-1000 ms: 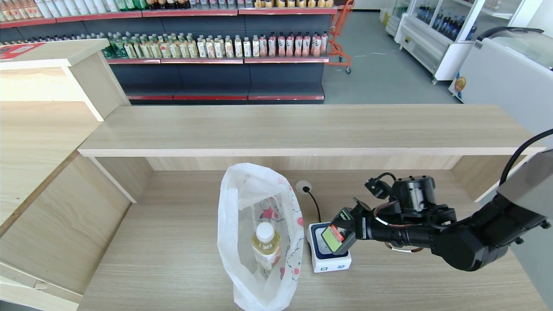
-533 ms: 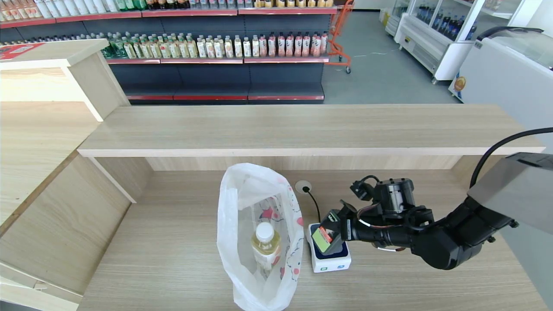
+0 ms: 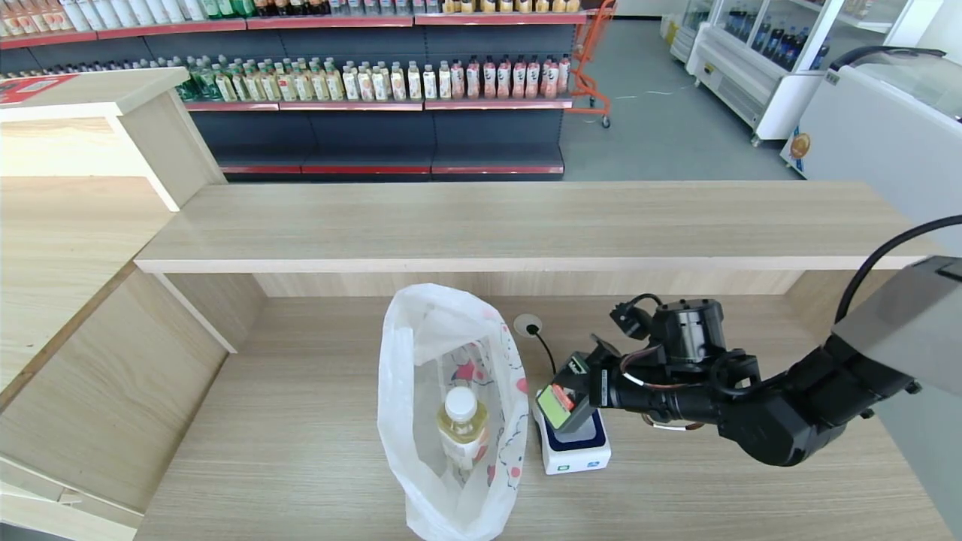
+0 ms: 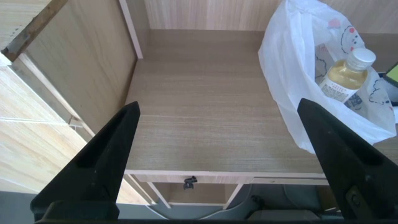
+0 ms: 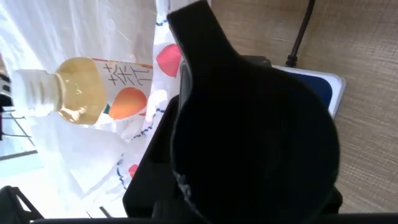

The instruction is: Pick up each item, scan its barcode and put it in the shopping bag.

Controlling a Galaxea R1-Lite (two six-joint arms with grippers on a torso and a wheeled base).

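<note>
Small green pack (image 3: 554,406), red band across one end, is pinched in the R gripper (image 3: 570,389), fingers closed on it. It's tilted, green face up and toward the bag, over the far-left corner of the scanner (image 3: 580,454); can't tell whether it touches the scanner top. Scanner is a white box w/ a blue top, flat on the counter (image 3: 301,451), about mid-width and nearer the near edge. A black cable (image 3: 548,355) runs from its far side to a round grommet (image 3: 527,324) close to the back wall of the counter. Just L of the scanner, nearly touching it, is the white shopping bag (image 3: 397,391) w/ red and blue prints, mouth open. A bottle (image 3: 462,425) of pale yellow drink w/ a white cap is upright inside; R wrist cam has the same bottle (image 5: 74,87) behind the bag's thin wall (image 5: 93,168), blue scanner top (image 5: 318,88) beside it. L gripper (image 4: 219,109) is over the counter's near edge, well L of the bag (image 4: 280,62), fingers spread wide, nothing between them.
</note>
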